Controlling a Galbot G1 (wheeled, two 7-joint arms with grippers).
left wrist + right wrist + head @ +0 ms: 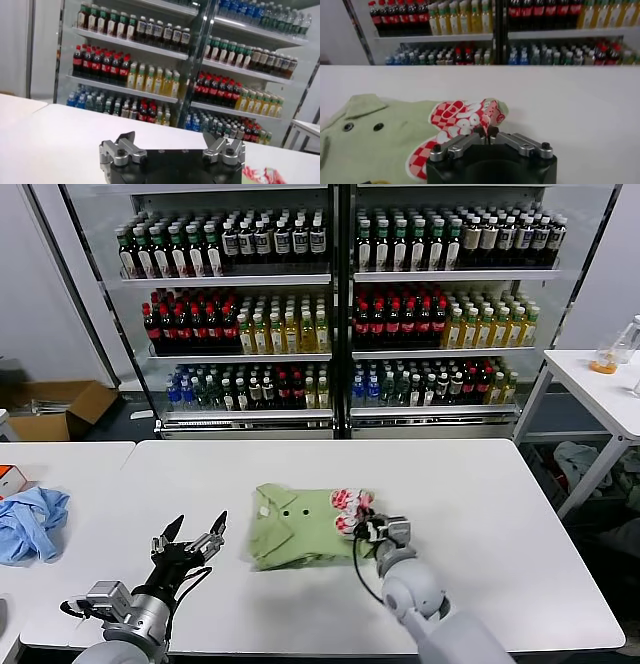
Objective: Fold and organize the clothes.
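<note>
Nearest, the left claw (195, 539) hovers spread wide, holding nothing, at the shirt's nine o'clock. The right claw (362, 528) pinches the light green shirt (300, 526) by its printed edge, probably to fold it, mid-bench (500, 514).

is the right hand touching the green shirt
Touching. In the right wrist view the right hand has its fingers closed on a lifted fold of the green shirt at the printed edge. The head view agrees.

Light green shirt (300, 526), red-and-white checked print
</note>
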